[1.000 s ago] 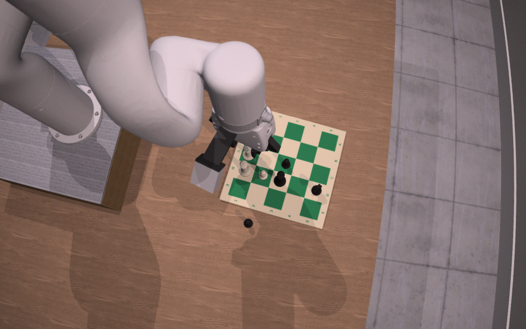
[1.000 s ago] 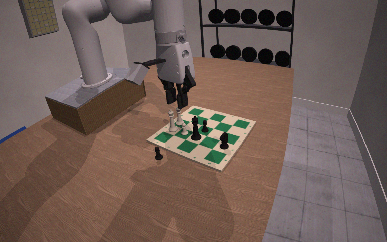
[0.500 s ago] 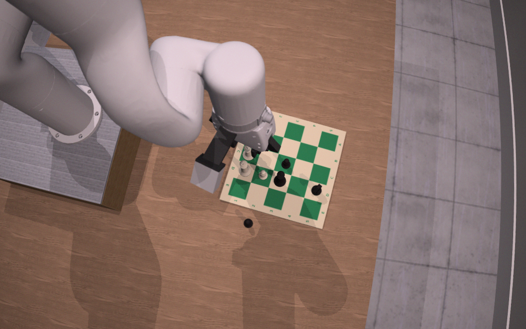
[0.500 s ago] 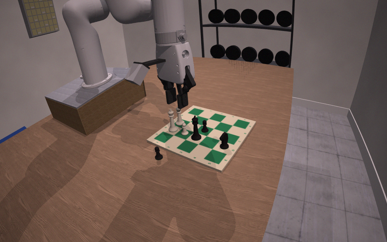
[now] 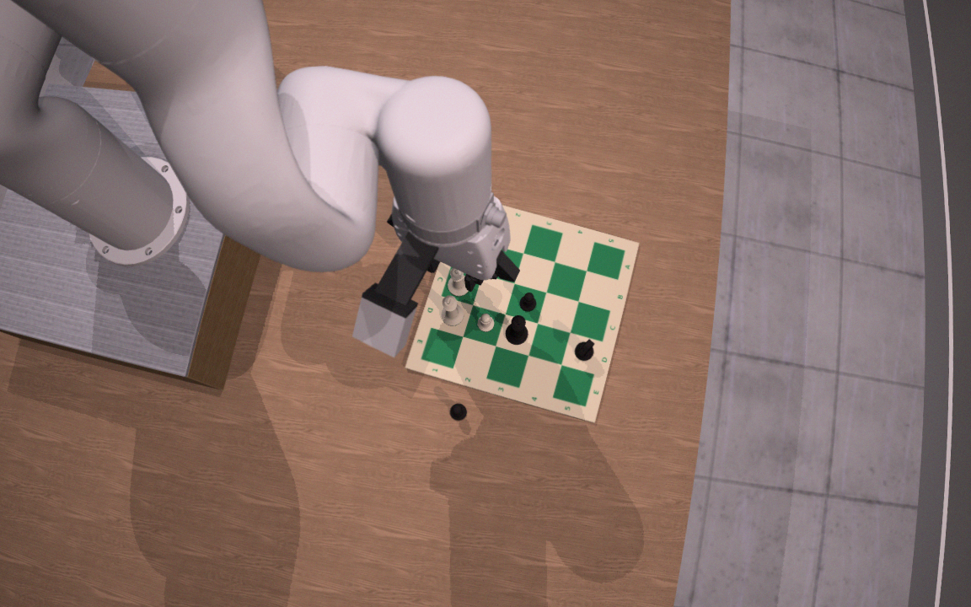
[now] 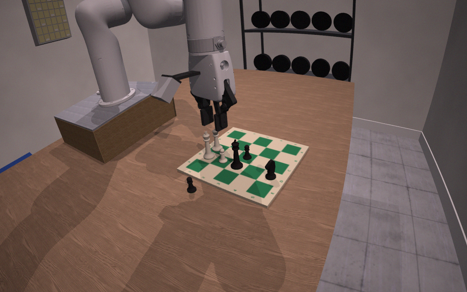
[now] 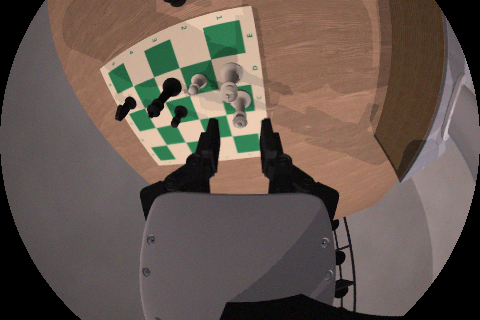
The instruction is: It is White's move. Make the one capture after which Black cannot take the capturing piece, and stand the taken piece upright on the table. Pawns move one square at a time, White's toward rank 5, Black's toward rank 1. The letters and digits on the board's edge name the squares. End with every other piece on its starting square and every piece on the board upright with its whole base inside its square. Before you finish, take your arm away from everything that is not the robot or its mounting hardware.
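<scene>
Above the board's near-arm edge, the empty, half-parted gripper hangs over 2 white pieces.

Board: green and cream checks, cream rim with green letters. Three off-white pieces, four black ones, incl. the black pawn on the brown wood-grain table. My arm is pale grey, my fingers black. Floor: grey tiles.
</scene>
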### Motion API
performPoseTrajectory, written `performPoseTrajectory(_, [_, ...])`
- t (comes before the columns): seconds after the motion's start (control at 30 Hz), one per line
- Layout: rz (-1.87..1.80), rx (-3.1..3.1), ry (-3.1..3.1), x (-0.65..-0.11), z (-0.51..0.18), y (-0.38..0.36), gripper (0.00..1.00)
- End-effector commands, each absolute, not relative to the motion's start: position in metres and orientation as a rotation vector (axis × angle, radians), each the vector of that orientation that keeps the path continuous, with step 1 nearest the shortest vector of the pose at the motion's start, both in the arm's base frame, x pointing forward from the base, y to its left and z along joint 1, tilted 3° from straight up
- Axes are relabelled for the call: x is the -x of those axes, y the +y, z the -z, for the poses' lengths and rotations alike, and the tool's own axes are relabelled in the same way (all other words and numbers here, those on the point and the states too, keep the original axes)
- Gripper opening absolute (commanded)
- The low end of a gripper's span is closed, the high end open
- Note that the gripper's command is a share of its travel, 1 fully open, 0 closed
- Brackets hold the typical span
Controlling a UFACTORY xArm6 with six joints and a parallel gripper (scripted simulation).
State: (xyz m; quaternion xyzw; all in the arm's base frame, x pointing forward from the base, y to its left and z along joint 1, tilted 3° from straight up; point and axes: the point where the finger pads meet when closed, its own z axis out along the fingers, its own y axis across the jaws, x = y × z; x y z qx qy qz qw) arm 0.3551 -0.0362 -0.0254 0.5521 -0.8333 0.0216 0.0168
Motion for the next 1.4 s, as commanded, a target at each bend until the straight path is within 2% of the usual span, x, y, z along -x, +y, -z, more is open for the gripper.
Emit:
performPoseTrajectory(0.0, [-0.07, -1.718, -2.592, -0.356, 0.025, -0.036, 0.42])
performPoseTrajectory(1.37, [-0.07, -1.718, -2.592, -0.356, 0.04, -0.037, 0.42])
